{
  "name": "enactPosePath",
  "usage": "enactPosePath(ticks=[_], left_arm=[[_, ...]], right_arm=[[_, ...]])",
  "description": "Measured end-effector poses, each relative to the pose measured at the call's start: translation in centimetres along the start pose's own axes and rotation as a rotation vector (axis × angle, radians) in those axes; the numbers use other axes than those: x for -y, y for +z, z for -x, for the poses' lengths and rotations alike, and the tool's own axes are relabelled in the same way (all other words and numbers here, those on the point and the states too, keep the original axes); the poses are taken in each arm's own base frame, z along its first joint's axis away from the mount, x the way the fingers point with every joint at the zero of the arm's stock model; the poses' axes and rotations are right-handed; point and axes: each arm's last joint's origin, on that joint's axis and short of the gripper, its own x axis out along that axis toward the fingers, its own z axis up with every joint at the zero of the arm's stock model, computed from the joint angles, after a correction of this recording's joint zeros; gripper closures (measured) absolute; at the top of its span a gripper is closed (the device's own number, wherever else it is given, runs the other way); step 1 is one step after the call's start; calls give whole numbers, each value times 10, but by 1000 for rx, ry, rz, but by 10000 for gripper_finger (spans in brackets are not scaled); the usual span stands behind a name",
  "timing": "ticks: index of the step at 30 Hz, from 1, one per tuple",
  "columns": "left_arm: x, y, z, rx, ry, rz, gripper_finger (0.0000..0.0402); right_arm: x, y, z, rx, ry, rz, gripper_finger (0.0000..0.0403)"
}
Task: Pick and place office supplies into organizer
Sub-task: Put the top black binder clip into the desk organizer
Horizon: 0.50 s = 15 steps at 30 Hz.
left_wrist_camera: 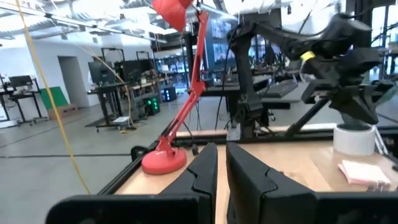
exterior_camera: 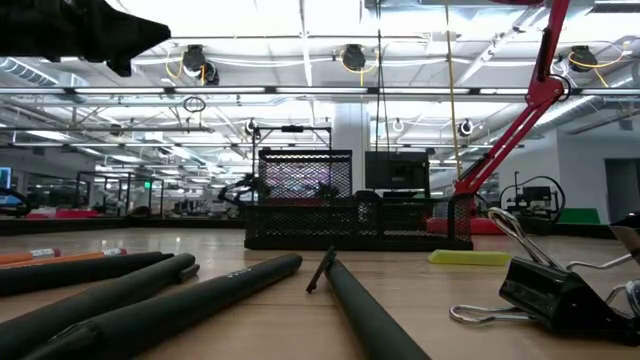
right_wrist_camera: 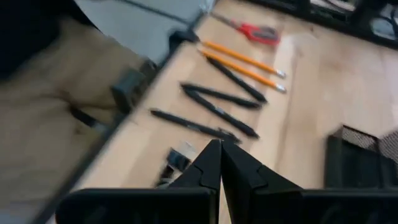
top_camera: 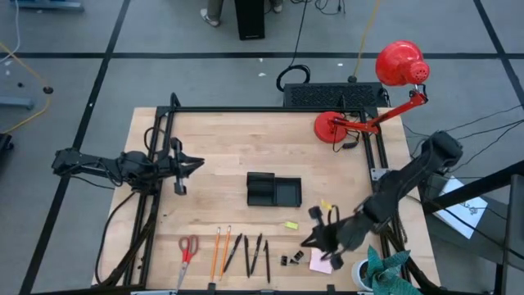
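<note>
Take the organizer (top_camera: pixel 273 190) as your landmark: it sits empty near the middle of the table (top_camera: pixel 229 139), a low black tray. All the supplies lie between it and the table's near edge. In the high view, left to right, you have the red-handled scissors (top_camera: pixel 187 248), two orange pencils (top_camera: pixel 219 250), and four black pens (top_camera: pixel 250 252) in a loose row, then the binder clips (top_camera: pixel 291 260) just past the pens. The small yellow-green piece (top_camera: pixel 291 224) lies closer to the organizer than the rest, off its near right corner. The pink sticky-note pad (top_camera: pixel 320 261) is farthest right, beside the clips.

Your right gripper (top_camera: pixel 313 238) hangs well above the table between the yellow-green piece and the pad, fingers pressed together with nothing between them; its wrist view looks out over the pens and pencils (right_wrist_camera: pixel 244 62).

Your left gripper (top_camera: pixel 195 165) waits well to the left of the organizer, its fingers (left_wrist_camera: pixel 249 180) nearly together with only a slim gap, holding nothing.

The red desk lamp (top_camera: pixel 360 102) stands beyond the organizer, at the far right.
</note>
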Motion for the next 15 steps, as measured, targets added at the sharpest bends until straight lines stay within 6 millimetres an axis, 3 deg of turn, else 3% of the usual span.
enactPosePath(ticks=[8, 15], left_arm=[[0, 0, 0, 0, 0, 21, 360], [0, 0, 0, -1, 0, 28, 360]], right_arm=[[-18, -24, -31, -129, -38, 21, 393], [-28, -32, -37, -164, -31, -24, 326]])
